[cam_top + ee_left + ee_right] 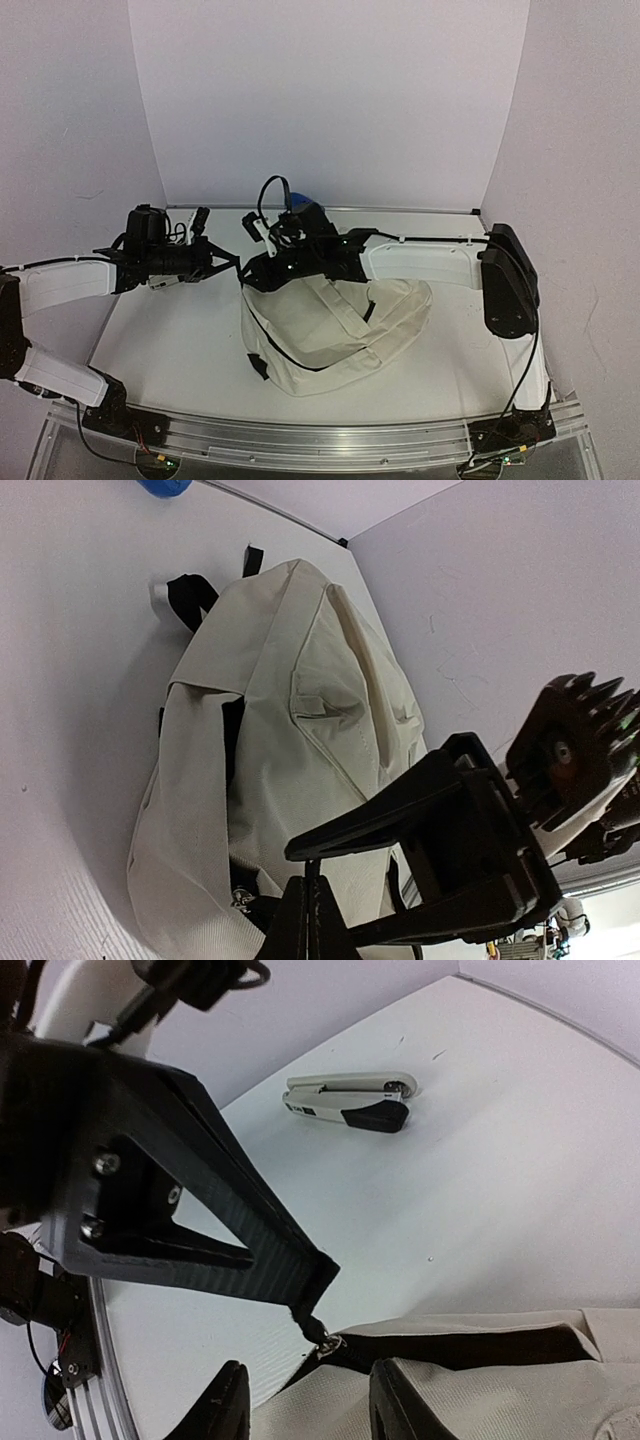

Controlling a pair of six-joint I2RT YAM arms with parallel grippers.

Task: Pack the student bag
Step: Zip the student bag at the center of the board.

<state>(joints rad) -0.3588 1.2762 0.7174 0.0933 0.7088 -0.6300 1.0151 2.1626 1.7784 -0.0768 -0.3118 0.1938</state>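
Left jaws pinch the zip pull (pixel 326 1342); right jaws gape astride the bag (pixel 480 1400) edge. Right should clamp before left tugs.

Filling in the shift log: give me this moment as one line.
left gripper: shut on zipper pull | right gripper: open by it | student bag: on table | stapler: not packed

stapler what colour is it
The stapler is white and black, clearest in the right wrist view.
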